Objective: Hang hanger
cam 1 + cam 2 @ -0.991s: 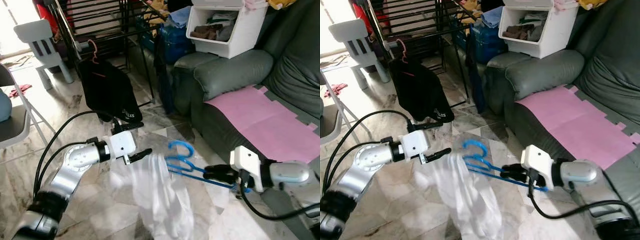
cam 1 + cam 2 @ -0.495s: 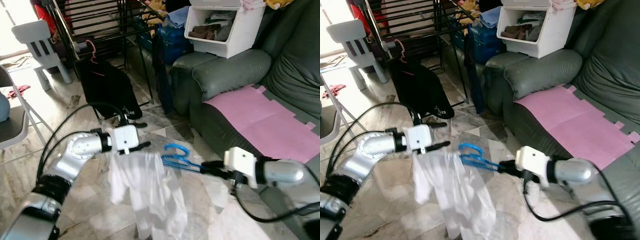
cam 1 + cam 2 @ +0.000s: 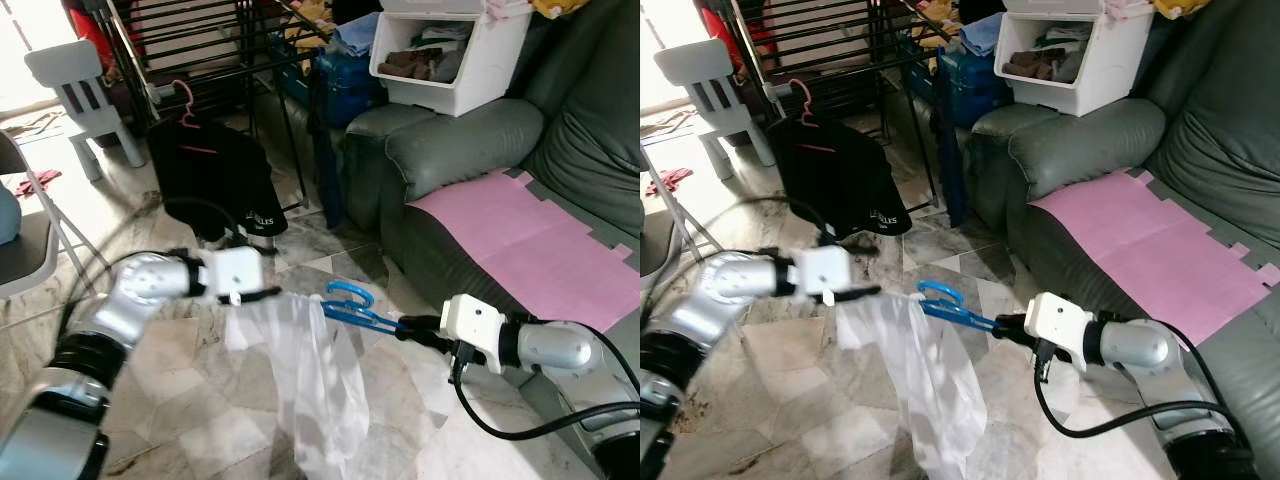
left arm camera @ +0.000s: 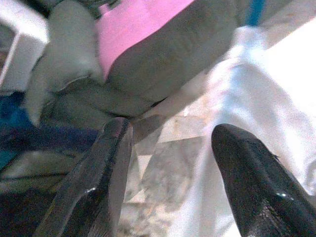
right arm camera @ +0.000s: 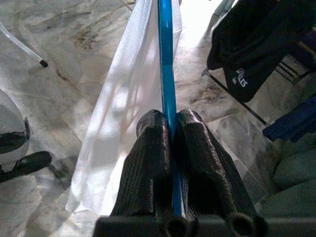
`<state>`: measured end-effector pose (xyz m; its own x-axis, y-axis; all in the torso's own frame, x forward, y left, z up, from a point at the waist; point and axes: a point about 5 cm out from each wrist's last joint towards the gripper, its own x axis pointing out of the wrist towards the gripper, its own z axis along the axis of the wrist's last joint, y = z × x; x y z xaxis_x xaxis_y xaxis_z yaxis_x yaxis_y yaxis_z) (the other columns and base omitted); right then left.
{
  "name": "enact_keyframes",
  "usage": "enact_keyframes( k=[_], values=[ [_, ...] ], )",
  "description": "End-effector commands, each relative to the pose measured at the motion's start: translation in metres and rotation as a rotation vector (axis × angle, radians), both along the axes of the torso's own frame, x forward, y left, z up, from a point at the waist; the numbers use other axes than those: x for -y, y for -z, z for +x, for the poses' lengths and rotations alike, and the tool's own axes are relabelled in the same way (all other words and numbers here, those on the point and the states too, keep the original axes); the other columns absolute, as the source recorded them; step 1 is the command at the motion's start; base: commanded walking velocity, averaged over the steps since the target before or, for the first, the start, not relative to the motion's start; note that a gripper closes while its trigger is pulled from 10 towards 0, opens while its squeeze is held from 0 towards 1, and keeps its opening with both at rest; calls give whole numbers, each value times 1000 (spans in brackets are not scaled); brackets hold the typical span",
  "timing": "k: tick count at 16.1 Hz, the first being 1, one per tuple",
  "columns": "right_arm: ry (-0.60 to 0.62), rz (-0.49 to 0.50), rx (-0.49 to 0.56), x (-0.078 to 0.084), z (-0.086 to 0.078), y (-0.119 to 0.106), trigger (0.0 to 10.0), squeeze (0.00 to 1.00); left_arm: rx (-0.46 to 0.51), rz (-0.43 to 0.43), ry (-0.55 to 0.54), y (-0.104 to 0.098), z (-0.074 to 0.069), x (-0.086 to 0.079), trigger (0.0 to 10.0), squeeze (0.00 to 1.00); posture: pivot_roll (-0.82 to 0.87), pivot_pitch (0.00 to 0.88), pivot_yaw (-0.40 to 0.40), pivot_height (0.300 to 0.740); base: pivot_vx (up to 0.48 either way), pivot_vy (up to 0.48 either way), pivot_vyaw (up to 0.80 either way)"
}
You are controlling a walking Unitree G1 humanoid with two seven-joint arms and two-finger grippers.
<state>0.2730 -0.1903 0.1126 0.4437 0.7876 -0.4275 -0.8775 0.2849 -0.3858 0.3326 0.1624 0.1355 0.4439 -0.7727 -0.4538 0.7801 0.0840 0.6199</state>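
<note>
Clamped on a blue hanger point(image 3: 352, 306) draped with a white garment point(image 3: 315, 375) above the marble floor point(image 3: 190, 400), the right gripper point(image 3: 408, 327) must likely carry it to the black rack point(image 3: 215, 50) beside the grey sofa point(image 3: 450, 150), while the left gripper point(image 3: 268, 295), fingers apart, touches the cloth.

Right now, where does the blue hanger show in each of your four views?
Left eye: blue hanger centre, by the white garment.
Right eye: left of centre.
Left wrist: blue sliver at the top edge.
Right wrist: runs up from the right gripper.
Shared landmark: the white garment.
</note>
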Motion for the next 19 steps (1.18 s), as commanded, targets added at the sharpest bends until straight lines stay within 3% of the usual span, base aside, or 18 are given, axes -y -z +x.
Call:
enact_keyframes(
  k=[1, 7, 8, 14, 19],
  values=[
    [-32, 36, 60, -7, 4, -15, 10000, 0, -14, 58, 26, 7, -2, -1, 10000, 0, -168, 0, 59, 740, 0, 0, 0],
    [-44, 46, 71, -12, 4, -17, 10000, 0, -61, 69, 51, 16, -1, 12, 10000, 0, -171, 0, 66, 740, 0, 0, 0],
    [-54, 53, 71, -16, 4, -18, 10000, 0, -56, 82, 46, 20, 0, 13, 0, 0, -172, 0, 65, 740, 0, 0, 0],
    [-65, 27, 79, -15, 3, -18, 10000, 0, -65, 148, 43, 24, 6, 17, 0, 0, -180, 0, 65, 740, 0, 0, 0],
    [-72, -4, 83, -13, 2, -14, 10000, 0, -78, 226, 38, 17, 13, 9, 0, 0, -180, 0, 62, 740, 0, 0, 0]
  ],
)
